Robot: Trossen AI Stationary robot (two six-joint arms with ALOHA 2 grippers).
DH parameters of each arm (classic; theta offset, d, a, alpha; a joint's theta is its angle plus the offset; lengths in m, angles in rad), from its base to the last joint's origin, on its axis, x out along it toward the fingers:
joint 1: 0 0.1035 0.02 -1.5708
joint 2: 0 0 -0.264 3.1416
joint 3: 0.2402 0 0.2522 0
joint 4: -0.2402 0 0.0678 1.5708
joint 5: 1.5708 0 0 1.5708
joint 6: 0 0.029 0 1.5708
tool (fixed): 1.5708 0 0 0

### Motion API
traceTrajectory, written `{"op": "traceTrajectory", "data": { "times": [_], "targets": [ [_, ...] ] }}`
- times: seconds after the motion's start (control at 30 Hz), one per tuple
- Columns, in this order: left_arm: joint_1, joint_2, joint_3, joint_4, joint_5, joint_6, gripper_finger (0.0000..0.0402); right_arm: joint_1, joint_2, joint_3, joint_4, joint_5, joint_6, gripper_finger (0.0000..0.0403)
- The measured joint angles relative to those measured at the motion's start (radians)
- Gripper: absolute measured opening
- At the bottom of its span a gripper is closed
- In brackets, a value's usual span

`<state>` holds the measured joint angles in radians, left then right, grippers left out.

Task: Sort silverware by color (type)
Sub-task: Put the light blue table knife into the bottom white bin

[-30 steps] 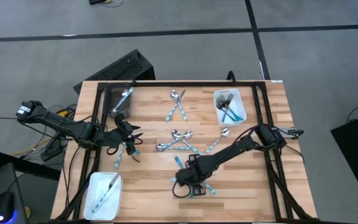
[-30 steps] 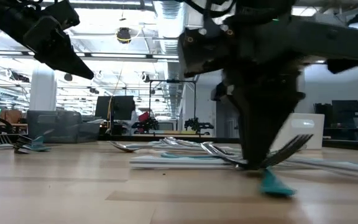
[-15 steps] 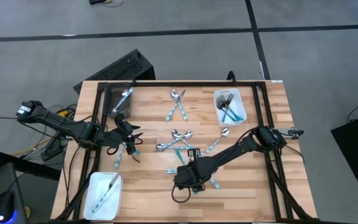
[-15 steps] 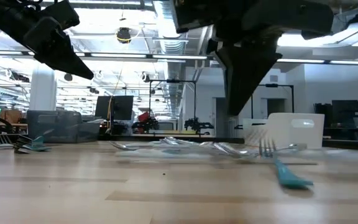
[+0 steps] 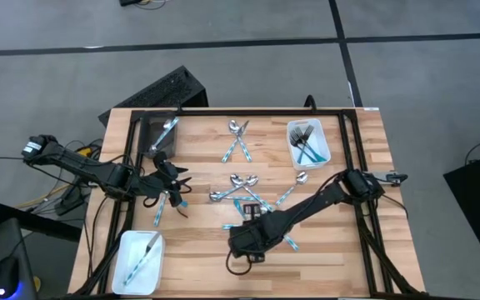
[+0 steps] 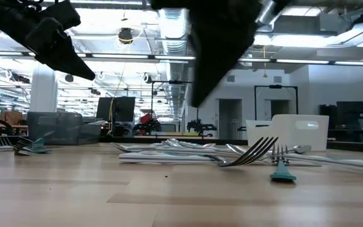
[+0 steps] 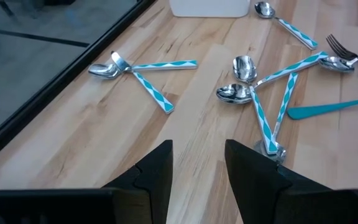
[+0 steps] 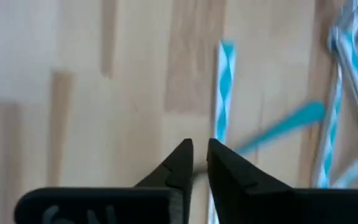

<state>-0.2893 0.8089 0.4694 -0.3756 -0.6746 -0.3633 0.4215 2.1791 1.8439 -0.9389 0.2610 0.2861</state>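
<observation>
Nearly closed, the right gripper [image 8: 199,163] leaves only a thin slit between its dark fingers and holds nothing; it hangs low over the light wooden table [image 5: 323,246], near its front middle. Just beside it lies a loose cluster of shiny silver, teal-handled forks and spoons [image 5: 248,193], with a teal-handled fork [image 6: 276,165] resting on the boards. More forks fill the white rectangular tray [image 5: 308,142] at the far right. Meanwhile the left gripper [image 7: 197,163] waits at the table's left side, fingers parted and empty.

A robotics lab or workshop. Exposed ceiling ducts [image 6: 169,25] hang overhead. Monitors [image 6: 120,108] and equipment racks [image 6: 276,101] stand behind.
</observation>
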Motion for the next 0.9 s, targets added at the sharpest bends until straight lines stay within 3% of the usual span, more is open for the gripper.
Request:
{"op": "traceTrajectory", "data": {
  "times": [0.33,0.57,0.9],
  "targets": [
    [0.000,0.000,0.000,-0.001,-0.003,0.003,0.0135,-0.087,0.002,-0.045,0.124,-0.029,-0.097,0.0139],
    [0.000,0.000,0.000,-0.006,-0.003,0.003,0.0135,-0.099,0.002,-0.104,0.262,-0.104,-0.161,0.0191],
    [0.000,0.000,0.000,-0.011,-0.003,0.002,0.0135,-0.104,0.002,-0.150,0.327,-0.109,-0.158,0.0169]
  ]
}}
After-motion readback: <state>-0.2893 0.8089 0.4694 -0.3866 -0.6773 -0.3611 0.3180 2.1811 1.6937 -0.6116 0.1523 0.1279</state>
